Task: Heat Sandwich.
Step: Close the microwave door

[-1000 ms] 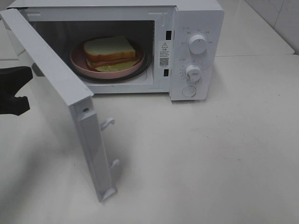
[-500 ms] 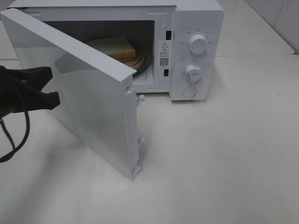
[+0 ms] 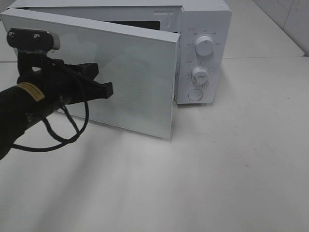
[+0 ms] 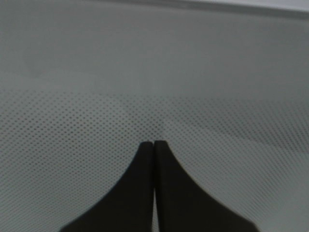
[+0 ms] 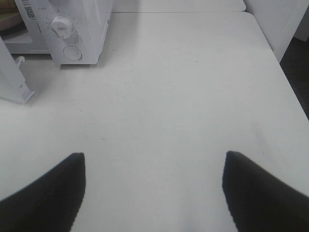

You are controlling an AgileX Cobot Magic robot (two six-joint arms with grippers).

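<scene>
Table [image 3: 231,169]: open white top below my right gripper [image 5: 154,154]; its fingers stand wide apart, holding nothing
Microwave [image 3: 205,19]: ahead of that gripper, off to one side, well apart
Door [image 3: 140,82]: ajar; free edge near the control panel; fills the way ahead of my left gripper [image 3: 108,90]
Left gripper: fingers pressed together; tips right at the door's dotted panel
Sandwich: hidden behind the door; I cannot see it

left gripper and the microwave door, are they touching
Yes. In the left wrist view the shut left gripper points straight at the microwave door, its tips against it; the exterior high view shows them overlapping.
</scene>
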